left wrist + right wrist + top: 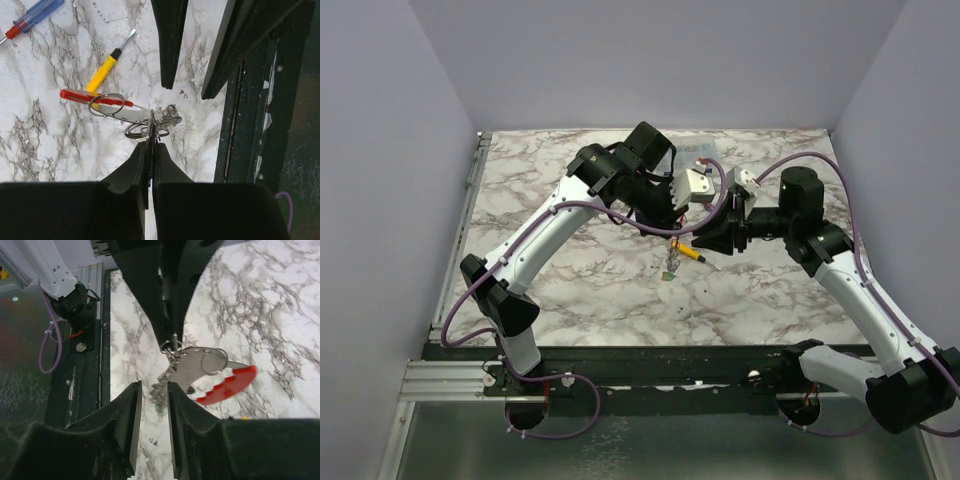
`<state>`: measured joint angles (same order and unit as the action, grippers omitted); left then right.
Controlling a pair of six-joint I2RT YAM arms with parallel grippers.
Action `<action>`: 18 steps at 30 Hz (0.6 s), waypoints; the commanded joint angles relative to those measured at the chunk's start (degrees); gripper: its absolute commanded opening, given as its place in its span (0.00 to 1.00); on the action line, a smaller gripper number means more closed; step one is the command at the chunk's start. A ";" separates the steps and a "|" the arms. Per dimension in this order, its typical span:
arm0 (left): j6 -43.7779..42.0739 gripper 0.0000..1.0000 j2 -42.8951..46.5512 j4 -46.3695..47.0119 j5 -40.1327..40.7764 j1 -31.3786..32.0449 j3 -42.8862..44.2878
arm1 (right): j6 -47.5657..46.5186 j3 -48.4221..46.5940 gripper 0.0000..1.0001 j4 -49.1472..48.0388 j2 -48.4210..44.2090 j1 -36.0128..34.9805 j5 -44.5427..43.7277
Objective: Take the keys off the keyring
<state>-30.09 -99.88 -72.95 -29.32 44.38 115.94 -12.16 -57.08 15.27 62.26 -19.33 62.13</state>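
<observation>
My left gripper [677, 218] is shut on the small split rings at the silvery end of the keyring [131, 115] and holds it above the table. The keyring's red band [82, 95] points away from the fingers. In the right wrist view the keyring [197, 367] hangs from the left fingers [161, 300], red band [227, 385] to the right. The keys [161, 390] dangle below as a blurred silvery bunch with a green bit; they also show in the top view [670, 267]. My right gripper [154, 392] is open, its jaws pointing toward the hanging keys without touching them.
A yellow-handled screwdriver [103, 74] lies on the marble table [580, 290] under the keyring. A blue-and-red-handled screwdriver [35, 15] lies farther off. A clear plastic box [705, 150] sits at the table's back. The dark rail [650, 362] runs along the near edge.
</observation>
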 commanded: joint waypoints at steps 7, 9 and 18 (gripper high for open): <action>-7.03 0.00 -0.37 -0.19 -4.32 0.19 3.73 | -4.62 -1.41 0.37 -3.10 0.94 -3.50 -4.26; -8.02 0.00 -0.11 -0.31 -5.24 0.20 3.85 | -4.94 -1.26 0.38 -4.09 1.15 -3.96 -5.01; -15.88 0.00 0.36 -2.67 -5.81 0.25 4.26 | -4.56 -0.81 0.50 -6.18 1.12 -4.75 -6.10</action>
<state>-40.49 -100.01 -73.69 -32.38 44.38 117.78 -16.14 -57.10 11.07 63.29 -23.68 57.56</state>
